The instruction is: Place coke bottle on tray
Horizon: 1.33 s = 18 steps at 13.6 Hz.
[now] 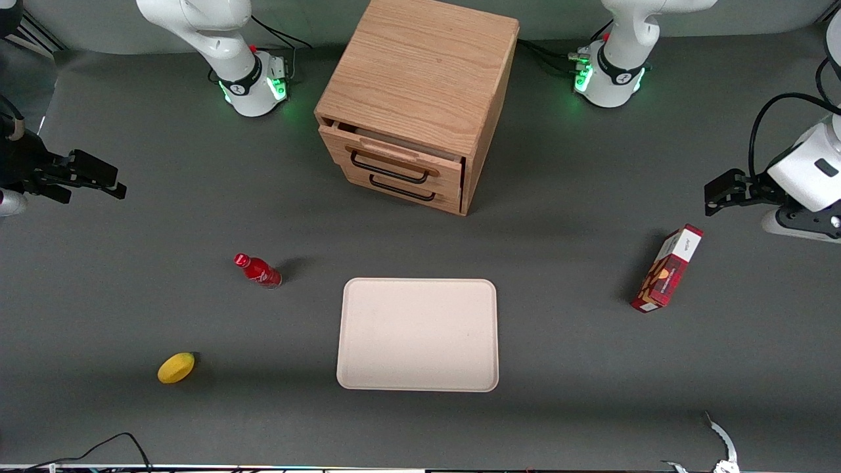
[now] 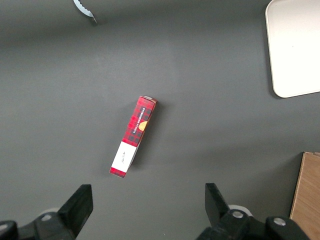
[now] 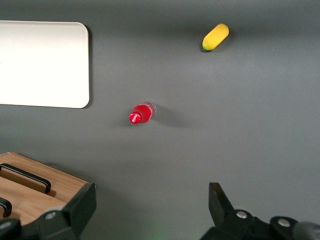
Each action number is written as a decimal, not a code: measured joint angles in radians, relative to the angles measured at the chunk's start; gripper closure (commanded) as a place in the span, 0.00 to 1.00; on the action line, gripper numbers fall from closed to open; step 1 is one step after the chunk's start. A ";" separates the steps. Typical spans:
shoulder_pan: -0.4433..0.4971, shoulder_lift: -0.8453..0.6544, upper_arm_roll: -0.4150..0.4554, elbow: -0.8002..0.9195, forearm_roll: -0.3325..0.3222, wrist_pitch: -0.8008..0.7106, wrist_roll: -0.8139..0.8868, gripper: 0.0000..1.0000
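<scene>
While the gripper (image 1: 98, 180) hangs above bare table at the working arm's end, well apart from the tray (image 1: 418, 335) and farther from the front camera than it, its fingers (image 3: 82, 205) stand wide apart with nothing between them. Gripper sits high, no contact with anything.

Coke bottle (image 1: 258, 270) stands upright on the table, near the tray but not touching it, off the tray's corner toward the working arm's end and slightly farther from the front camera than the tray's nearest rim. Red cap on, white script on body. Seen from the right wrist view, the bottle (image 3: 141, 113) is viewed almost cap-on, apart from the tray (image 3: 75, 60).

Tray lies flat at mid-table, pale beige-pink, rounded corners, low rim, nothing on it.

Wooden drawer cabinet (image 1: 420, 98) stands farther from the front camera than the tray, roughly in line with it; top drawer pulled out a little, two dark handles facing the tray.

Yellow lemon-like fruit (image 1: 176, 367) lies well apart from the tray toward the working arm's end, about level with the tray's camera-side rim.

Red-and-white box (image 1: 667, 268) lies well apart from the tray toward the parked arm's end, angled; whether it stands or lies flat I cannot tell.
</scene>
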 measured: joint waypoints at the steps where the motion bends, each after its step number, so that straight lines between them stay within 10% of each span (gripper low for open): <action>1: 0.000 -0.001 0.000 0.000 0.000 0.000 0.000 0.00; 18: 0.003 0.018 0.098 -0.006 0.000 0.008 0.121 0.00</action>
